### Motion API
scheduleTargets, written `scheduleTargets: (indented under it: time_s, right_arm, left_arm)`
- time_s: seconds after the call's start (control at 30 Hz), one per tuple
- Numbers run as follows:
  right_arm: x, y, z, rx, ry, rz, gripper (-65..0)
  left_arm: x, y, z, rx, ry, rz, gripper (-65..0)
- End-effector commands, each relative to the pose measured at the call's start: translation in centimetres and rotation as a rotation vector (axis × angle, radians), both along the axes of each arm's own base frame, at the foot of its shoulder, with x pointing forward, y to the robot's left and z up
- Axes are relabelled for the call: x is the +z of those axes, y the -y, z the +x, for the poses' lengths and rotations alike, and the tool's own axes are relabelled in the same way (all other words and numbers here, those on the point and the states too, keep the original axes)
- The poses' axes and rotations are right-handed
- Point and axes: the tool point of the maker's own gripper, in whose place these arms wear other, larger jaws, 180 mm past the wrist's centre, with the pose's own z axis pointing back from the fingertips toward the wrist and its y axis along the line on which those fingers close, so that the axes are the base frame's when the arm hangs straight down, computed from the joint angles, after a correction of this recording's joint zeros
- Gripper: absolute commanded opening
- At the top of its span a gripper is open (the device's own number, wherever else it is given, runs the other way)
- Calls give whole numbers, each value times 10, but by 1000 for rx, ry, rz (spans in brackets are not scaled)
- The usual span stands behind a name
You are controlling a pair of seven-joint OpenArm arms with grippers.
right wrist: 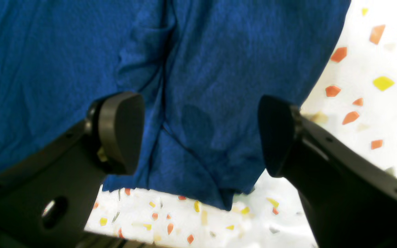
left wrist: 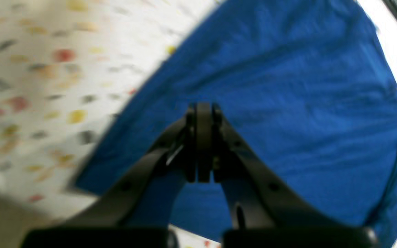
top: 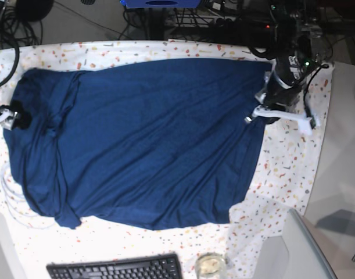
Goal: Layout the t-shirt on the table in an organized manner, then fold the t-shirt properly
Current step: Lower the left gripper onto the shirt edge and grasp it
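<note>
The dark blue t-shirt (top: pixel 148 139) lies spread out wide over the speckled table (top: pixel 287 168), with creases and a bunched sleeve at its left end. My left gripper (left wrist: pixel 203 108) is shut, its jaws pressed together well above the shirt (left wrist: pixel 288 103) near its right edge. No fabric shows between them. In the base view it is at the shirt's upper right corner (top: pixel 269 99). My right gripper (right wrist: pixel 198 134) is open and empty, its fingers (right wrist: pixel 121 132) spread over a folded shirt edge (right wrist: pixel 198 69). In the base view it is at the left end (top: pixel 11 116).
A black keyboard (top: pixel 116 268) and a small glass bowl (top: pixel 209 264) sit at the front edge. White cables (top: pixel 9 200) trail by the shirt's left side. A plain grey surface (top: pixel 343 174) borders the table on the right. Dark equipment and cables (top: pixel 235 23) stand behind.
</note>
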Motion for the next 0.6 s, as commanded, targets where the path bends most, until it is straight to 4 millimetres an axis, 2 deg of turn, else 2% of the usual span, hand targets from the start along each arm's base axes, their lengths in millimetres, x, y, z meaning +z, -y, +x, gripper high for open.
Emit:
scheduleTargets:
  time_s: [0.0,0.23,0.27,0.33,0.43,0.47,0.57]
  right_arm:
    - [17,10,13,1,60,-25,-177]
    - [18,13,14,-7,65,-28,-185]
    - [18,13,14,-7,65,-28,-213]
    - [19,13,14,-9,67,-25,-329]
    - [18,11,14,-11,69,-18,-594]
    - [18,11,14,-12,71,-18,-650]
    - [18,10,14,-12,71,-17,-624]
  left_arm:
    - [8,-4,5,-3,31,40,-650]
    - [10,0,9,-13,39,35,-650]
    - [10,1,9,-14,39,34,-650]
    - [10,2,9,-17,39,33,-650]
    - [10,4,9,-21,38,31,-650]
    - [10,4,9,-21,38,31,-650]
    - [10,4,9,-21,38,31,-650]
